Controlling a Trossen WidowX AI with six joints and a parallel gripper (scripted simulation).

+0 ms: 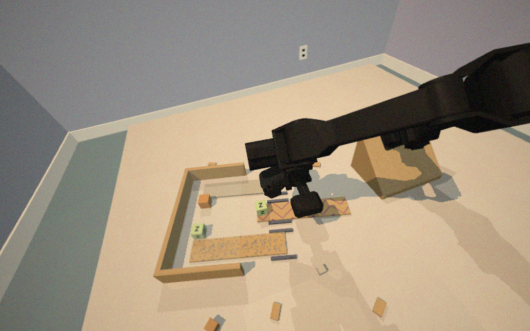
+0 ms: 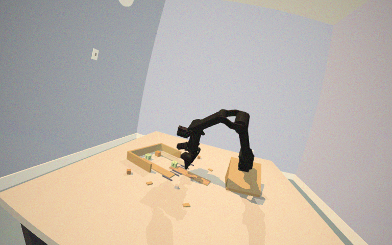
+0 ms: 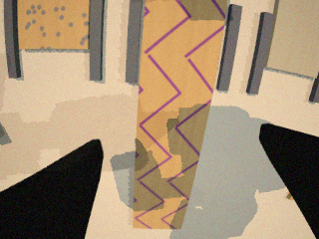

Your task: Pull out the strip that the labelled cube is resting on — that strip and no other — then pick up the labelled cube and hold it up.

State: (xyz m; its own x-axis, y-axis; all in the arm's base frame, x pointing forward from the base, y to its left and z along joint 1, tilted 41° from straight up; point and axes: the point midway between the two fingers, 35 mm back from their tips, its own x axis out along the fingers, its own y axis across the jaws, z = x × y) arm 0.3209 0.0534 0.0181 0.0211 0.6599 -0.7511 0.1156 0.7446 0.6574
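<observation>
One green Z cube (image 1: 261, 207) (image 2: 173, 164) is sitting on the inner end of the zigzag strip (image 1: 279, 210) (image 2: 192, 175) (image 3: 171, 95), which pokes out between two dark rails. The gripper (image 1: 306, 205) (image 2: 186, 167) (image 3: 183, 139) hangs over that strip, jaws spread wide with nothing in them. Another Z cube (image 1: 198, 231) (image 2: 147, 156) sits farther in, near the wooden wall (image 1: 172, 222) (image 2: 139, 161), beside the speckled strip (image 1: 238, 247) (image 2: 162, 169) (image 3: 54, 25). Past it there's an orange block (image 1: 204, 201) (image 2: 157, 153), by the pale strip (image 1: 232, 187) (image 2: 170, 156) (image 3: 294, 37).

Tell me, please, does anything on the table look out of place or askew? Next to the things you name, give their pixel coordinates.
Yes: the zigzag strip (image 1: 275, 210) (image 3: 164, 107) juts out well past its dark guide rails (image 1: 280, 222) (image 3: 134, 45), unlike the speckled strip (image 1: 241, 247) (image 3: 55, 25), though the task's pulling probably explains that. Nothing looks damaged.
</observation>
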